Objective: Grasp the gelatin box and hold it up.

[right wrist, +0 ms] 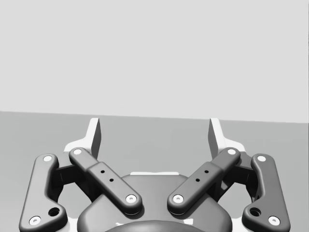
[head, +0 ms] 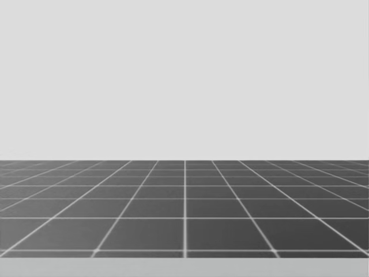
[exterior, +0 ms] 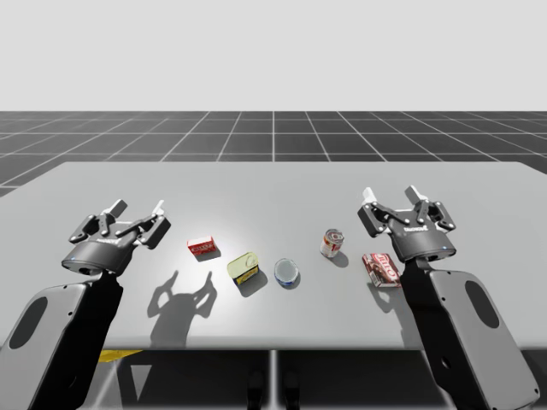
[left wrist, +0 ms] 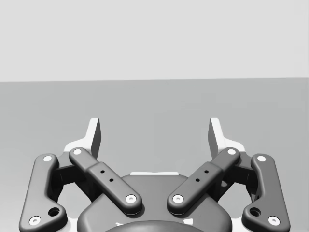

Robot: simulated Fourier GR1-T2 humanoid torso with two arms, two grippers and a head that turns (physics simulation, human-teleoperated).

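The grey table spans mid-frame. My left gripper and right gripper hover over it, fingers spread and empty. The gelatin box, small and red, sits left of centre. The larger red box, lower right, looks alike and invites a wrong pick. The label print is unreadable.

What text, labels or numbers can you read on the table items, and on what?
Nothing is legible in any view.
Small red box: white print, too small to read.
Yellow tin: label, too small to read.
Blue-and-white can: too small to read.
Red-and-white can: too small to read.
Dark red box: white print, blurred.
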